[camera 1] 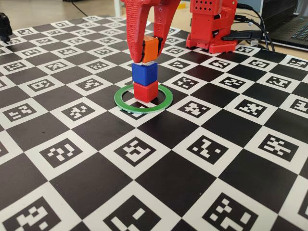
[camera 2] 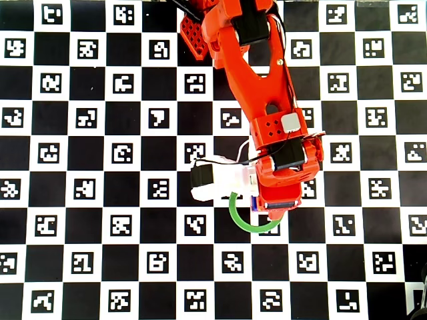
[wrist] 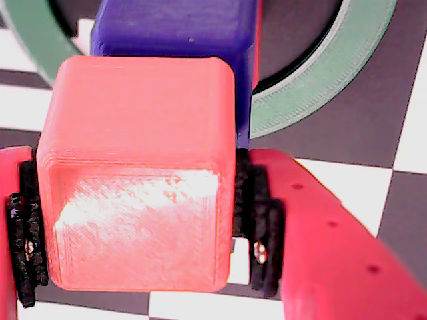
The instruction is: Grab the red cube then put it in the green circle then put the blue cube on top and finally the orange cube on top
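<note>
In the fixed view the red cube (camera 1: 145, 92) sits inside the green circle (camera 1: 120, 101), toward its far side. The blue cube (camera 1: 144, 74) is stacked squarely on it. My gripper (camera 1: 146, 57) comes down from above and is shut on the orange cube (camera 1: 151, 49), whose underside is at the blue cube's top face, shifted slightly right; whether they touch I cannot tell. The wrist view shows the orange cube (wrist: 140, 173) clamped between the black pads (wrist: 27, 247) of my gripper (wrist: 143, 253), with the blue cube (wrist: 180, 30) and green circle (wrist: 320, 87) below. Overhead, the arm hides the stack; part of the green circle (camera 2: 236, 217) shows.
The table is covered by a black-and-white checkered mat with printed markers (camera 1: 144, 202). The arm's red base (camera 1: 211, 29) stands at the back, with cables and a laptop (camera 1: 288, 29) behind it to the right. A black object (camera 1: 5, 24) sits at the far left edge.
</note>
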Available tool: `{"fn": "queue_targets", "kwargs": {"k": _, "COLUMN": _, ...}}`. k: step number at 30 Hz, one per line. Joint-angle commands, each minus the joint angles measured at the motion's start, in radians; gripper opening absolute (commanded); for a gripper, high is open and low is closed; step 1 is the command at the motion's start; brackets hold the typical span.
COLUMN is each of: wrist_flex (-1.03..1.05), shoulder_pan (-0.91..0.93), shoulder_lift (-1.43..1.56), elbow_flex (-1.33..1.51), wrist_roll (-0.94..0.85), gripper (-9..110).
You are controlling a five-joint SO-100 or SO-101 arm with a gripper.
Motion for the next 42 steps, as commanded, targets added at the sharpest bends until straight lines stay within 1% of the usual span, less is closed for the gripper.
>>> {"fn": "queue_targets", "kwargs": {"k": 1, "wrist_flex": -0.015, "shoulder_pan": 0.012, "shoulder_lift": 0.034, "elbow_flex": -0.012, "wrist_roll": -0.005, "gripper": -4}}
{"fn": "queue_targets", "kwargs": {"k": 19, "wrist_flex": -0.043, "shoulder_pan": 0.009, "shoulder_lift": 0.038, "elbow_flex": 0.035, "wrist_roll": -0.006, "gripper": -3}}
{"fn": "queue_targets", "kwargs": {"k": 24, "wrist_flex": -0.040, "shoulder_pan": 0.006, "shoulder_lift": 0.044, "elbow_flex": 0.040, "wrist_roll": -0.023, "gripper": 10}}
{"fn": "queue_targets", "kwargs": {"k": 26, "wrist_flex": -0.034, "shoulder_pan": 0.002, "shoulder_lift": 0.048, "elbow_flex": 0.043, "wrist_roll": -0.034, "gripper": 18}}
{"fn": "queue_targets", "kwargs": {"k": 34, "wrist_flex": -0.028, "shoulder_pan": -0.005, "shoulder_lift": 0.074, "elbow_flex": 0.048, "wrist_roll": -0.025, "gripper": 25}}
{"fn": "queue_targets", "kwargs": {"k": 42, "wrist_flex": -0.028, "shoulder_pan": -0.008, "shoulder_lift": 0.123, "elbow_flex": 0.049, "wrist_roll": 0.009, "gripper": 34}}
